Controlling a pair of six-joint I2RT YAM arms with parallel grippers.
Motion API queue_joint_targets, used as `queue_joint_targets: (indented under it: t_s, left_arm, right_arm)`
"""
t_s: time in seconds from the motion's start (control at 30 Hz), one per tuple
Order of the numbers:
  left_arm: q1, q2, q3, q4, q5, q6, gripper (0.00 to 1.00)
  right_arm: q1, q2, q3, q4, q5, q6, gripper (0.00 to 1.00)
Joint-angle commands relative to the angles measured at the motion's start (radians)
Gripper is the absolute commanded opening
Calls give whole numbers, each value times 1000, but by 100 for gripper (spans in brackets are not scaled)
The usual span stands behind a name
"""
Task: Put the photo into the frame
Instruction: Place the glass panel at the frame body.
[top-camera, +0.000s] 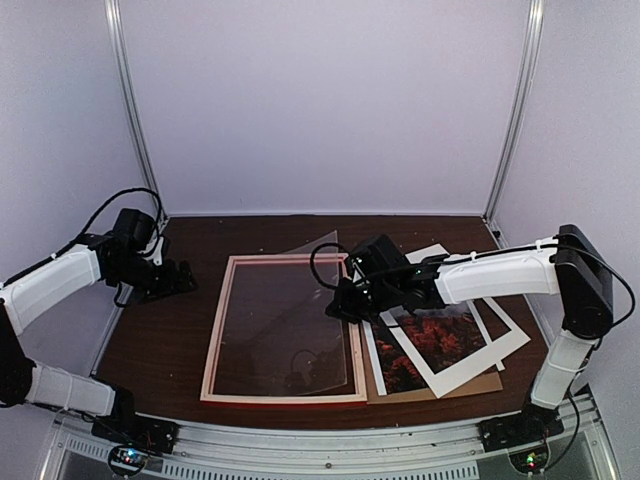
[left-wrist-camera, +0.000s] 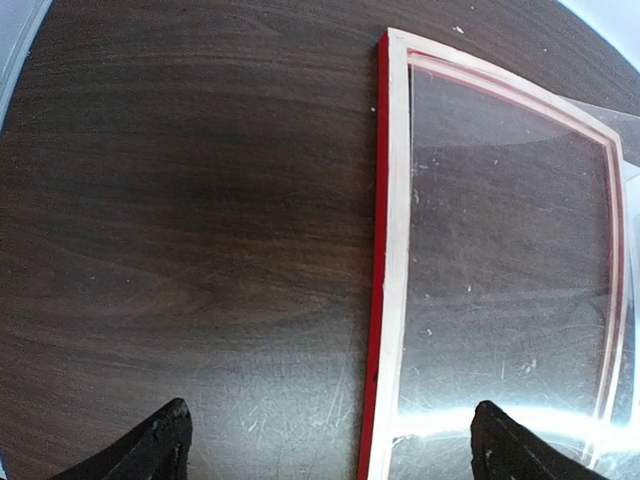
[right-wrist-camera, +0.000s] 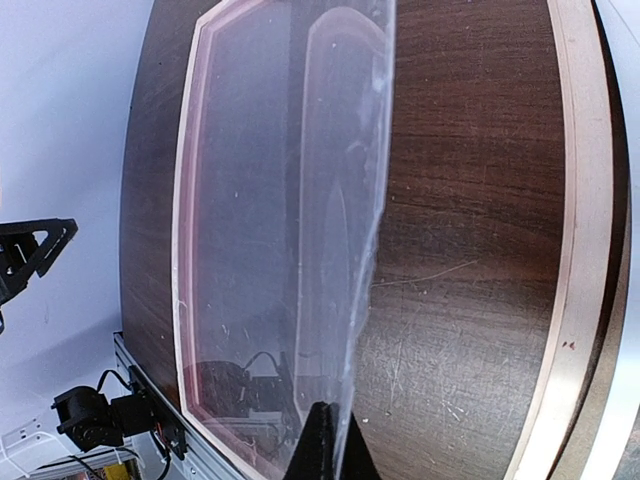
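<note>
White-walled booth, dark wood worktop (top-camera: 180, 330). The frame (top-camera: 219, 325) lies back-up at centre. Right pincer (top-camera: 345, 298) is pressed together on the edge of the clear sheet (right-wrist-camera: 300, 200), which it holds tilted over the frame. Left pincer (top-camera: 172, 280) is spread wide and empty, at 9 o'clock of the frame. The photo (top-camera: 440, 335) is at 3 o'clock, under the white mat (top-camera: 480, 362), on the brown board (top-camera: 490, 385). My read: thin paper, light, floppy, creases easily. Lift the mat off first, then pinch the white border near a corner.

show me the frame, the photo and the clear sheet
the frame (top-camera: 218, 325), top view, left rail
the photo (top-camera: 445, 338), top view, red landscape area
the clear sheet (right-wrist-camera: 335, 150), right wrist view, upper face
</note>
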Motion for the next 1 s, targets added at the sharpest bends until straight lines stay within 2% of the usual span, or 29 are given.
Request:
queue_joint_targets:
  t_s: [0.0,0.97]
  left_arm:
    - [-9,9,1,36,11,12,98]
    - [-18,15,3,38,17,13,98]
  right_arm:
    - [-8,13,4,-13,44,-18,0]
    - [-10,64,76,-28,28,-54,0]
